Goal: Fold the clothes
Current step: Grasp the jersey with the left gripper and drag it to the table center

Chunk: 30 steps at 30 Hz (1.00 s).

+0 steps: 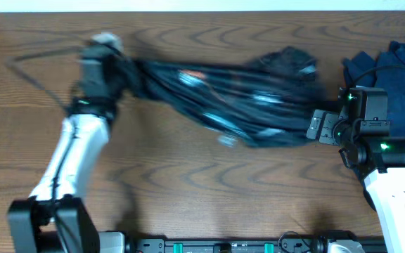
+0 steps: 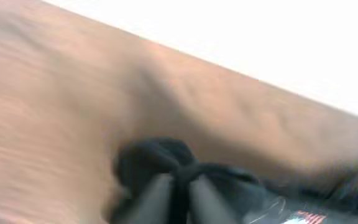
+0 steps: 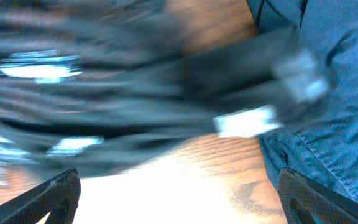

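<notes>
The black jersey (image 1: 238,95) with orange lines and white lettering lies stretched and bunched across the middle of the table, blurred by motion. My left gripper (image 1: 121,70) is shut on its left end; in the left wrist view the two fingers (image 2: 180,196) pinch a fold of black cloth (image 2: 160,158). My right gripper (image 1: 320,126) is open at the jersey's right end, holding nothing. In the right wrist view its fingertips (image 3: 179,193) stand wide apart over bare wood, with the jersey (image 3: 104,106) blurred just beyond. Dark navy garments (image 1: 396,77) lie at the far right.
The navy pile (image 3: 328,99) lies right beside my right gripper, below its right finger. The wooden table (image 1: 202,190) shows bare wood in front of the jersey. The table's far edge (image 1: 202,10) runs along the top.
</notes>
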Available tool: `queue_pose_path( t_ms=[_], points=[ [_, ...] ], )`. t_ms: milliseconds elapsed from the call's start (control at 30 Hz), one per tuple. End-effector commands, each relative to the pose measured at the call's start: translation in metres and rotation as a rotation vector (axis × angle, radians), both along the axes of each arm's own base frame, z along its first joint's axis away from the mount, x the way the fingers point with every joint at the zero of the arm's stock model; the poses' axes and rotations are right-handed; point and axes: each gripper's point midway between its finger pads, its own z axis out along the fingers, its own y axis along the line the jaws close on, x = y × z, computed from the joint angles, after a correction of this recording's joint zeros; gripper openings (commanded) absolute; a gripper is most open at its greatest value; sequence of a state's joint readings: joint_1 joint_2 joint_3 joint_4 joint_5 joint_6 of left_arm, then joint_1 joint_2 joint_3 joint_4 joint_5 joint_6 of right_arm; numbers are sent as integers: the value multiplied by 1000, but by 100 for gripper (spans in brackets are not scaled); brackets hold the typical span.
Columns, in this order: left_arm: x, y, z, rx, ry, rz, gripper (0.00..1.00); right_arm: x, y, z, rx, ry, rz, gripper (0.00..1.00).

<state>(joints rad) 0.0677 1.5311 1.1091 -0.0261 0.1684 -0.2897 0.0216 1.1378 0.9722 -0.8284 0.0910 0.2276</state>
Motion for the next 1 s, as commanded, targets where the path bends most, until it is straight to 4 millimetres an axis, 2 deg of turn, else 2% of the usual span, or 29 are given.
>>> queue_pose_path(
  t_ms=[0, 67, 133, 300, 433, 533, 633, 700, 800, 967],
  points=[
    [2, 38, 31, 14, -51, 62, 100, -1, -5, 3, -5, -6, -25, 99],
    [-5, 37, 22, -26, -5, 30, 98, -1, -5, 3, -5, -6, -25, 99],
    [-18, 27, 3, -73, 89, -12, 98, -1, -5, 3, -5, -6, -25, 99],
    [-73, -28, -55, -252, 435, -119, 98, -1, -5, 3, -6, -6, -25, 99],
    [-119, -70, -93, -269, 682, -198, 98, -1, -5, 3, -6, -6, -25, 99],
    [-146, -97, -120, -297, 817, -195, 98, -1, -5, 3, -6, -6, -25, 99],
    [-166, -114, -144, -322, 917, -154, 98, -1, -5, 3, -5, -5, -25, 99],
    [-175, -121, -159, -318, 961, -138, 98, -2, -5, 2, -5, -2, -24, 99],
    [-180, -119, -178, -284, 988, -81, 98, -4, -5, 1, -6, 9, -24, 99],
    [-162, -112, -194, -245, 931, -26, 99, -6, -5, 0, -7, 19, -24, 99]
  ],
)
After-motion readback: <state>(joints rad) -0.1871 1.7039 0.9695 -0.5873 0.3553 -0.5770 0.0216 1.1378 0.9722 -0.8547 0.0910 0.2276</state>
